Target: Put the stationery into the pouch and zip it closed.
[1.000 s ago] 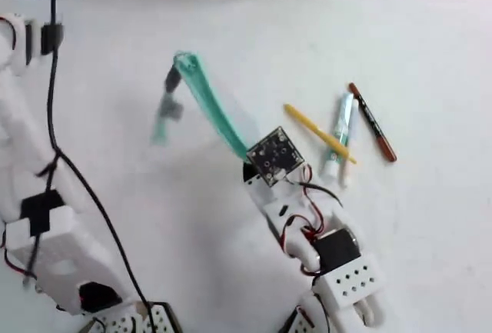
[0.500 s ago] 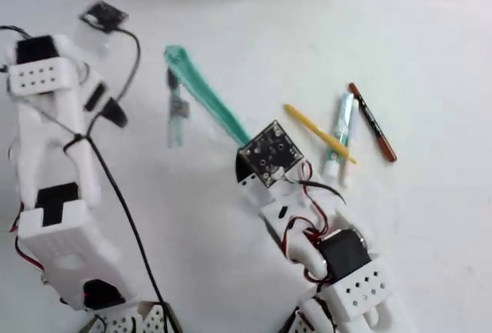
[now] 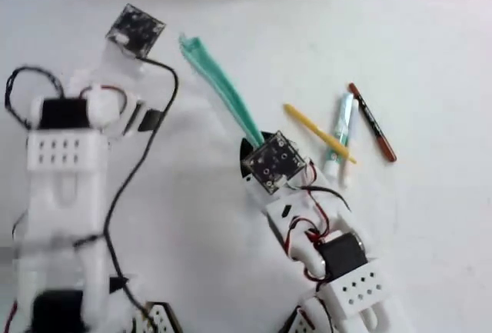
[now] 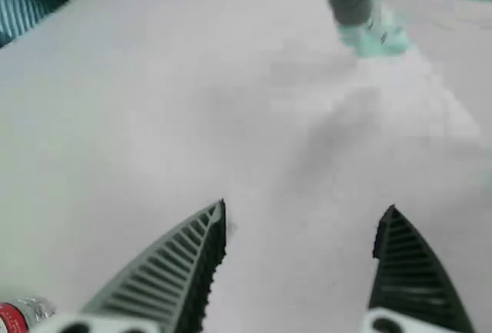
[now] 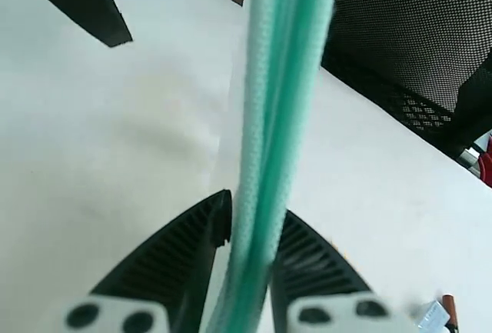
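1. My right gripper [image 5: 254,208] is pinched tight on the teal mesh pouch [image 5: 280,79], with one dark ribbed finger on each side of the fabric
2. From above, the pouch [image 3: 223,91] shows edge-on as a thin green strip; it runs from my right gripper near the middle of the white table [image 3: 430,56] toward the far left
3. My left gripper [image 4: 304,207] is spread wide, its two fingers well apart over bare tabletop with nothing between them
4. Ahead of my left gripper, near but not touching, is the far end of the pouch with its grey zip pull [image 4: 352,2]; a soft shadow lies on the table under it, so that end seems to be lifted
5. I cannot tell whether the zip is open or closed
6. The stationery lies on the table to the right of my right arm, outside the pouch: a yellow pencil [image 3: 317,133], a teal-and-white pen [image 3: 339,134] and a brown marker [image 3: 372,121]
7. The pencil lies across the pen, and the marker lies just beside the pen on the side farther from the pouch
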Tool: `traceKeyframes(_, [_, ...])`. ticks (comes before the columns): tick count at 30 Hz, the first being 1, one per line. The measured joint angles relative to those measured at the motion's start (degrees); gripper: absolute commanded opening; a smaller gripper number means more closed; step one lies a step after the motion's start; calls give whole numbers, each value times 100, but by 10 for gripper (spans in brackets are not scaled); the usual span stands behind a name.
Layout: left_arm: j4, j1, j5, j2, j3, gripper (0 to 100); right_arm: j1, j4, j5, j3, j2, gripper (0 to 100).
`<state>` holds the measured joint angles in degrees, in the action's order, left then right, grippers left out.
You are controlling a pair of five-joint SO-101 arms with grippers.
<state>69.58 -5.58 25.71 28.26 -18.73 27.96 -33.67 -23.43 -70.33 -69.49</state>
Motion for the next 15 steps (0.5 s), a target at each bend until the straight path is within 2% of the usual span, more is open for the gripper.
traceKeyframes(8, [-949,53,-2075,3429,-2426,306,-492,79,-88,-369,-62,20])
traceKeyframes(11, [-1688,220,-2734,4730,-3648,306,-563,105,-88,-475,-79,20])
traceKeyframes(15, [-2989,536,-3209,6092,-5644,299,-563,114,-114,-571,-88,20])
